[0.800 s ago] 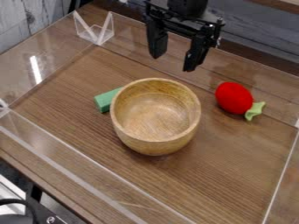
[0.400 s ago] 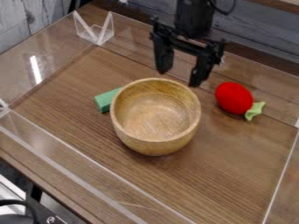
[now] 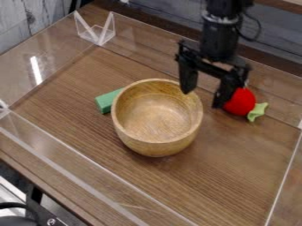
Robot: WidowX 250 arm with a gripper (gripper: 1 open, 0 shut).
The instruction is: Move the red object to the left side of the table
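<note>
The red object [image 3: 242, 99] is a small round red toy fruit with a green leafy stem, lying on the table [image 3: 224, 181] at the right side. My gripper [image 3: 206, 94] hangs just left of it, pointing down, with its two black fingers spread open and nothing between them. One finger [image 3: 224, 91] stands in front of the fruit's left edge and hides part of it. The other finger is close to the rim of the wooden bowl.
A wooden bowl [image 3: 157, 116] stands mid-table. A flat green piece [image 3: 109, 100] pokes out from behind its left side. Low clear acrylic walls [image 3: 35, 62] edge the tabletop, and a clear bracket [image 3: 94, 29] stands at the back left corner.
My gripper has moved right and down from the back of the table, ending low beside the red fruit. Its fingers stayed open. The fruit and bowl have not moved.
</note>
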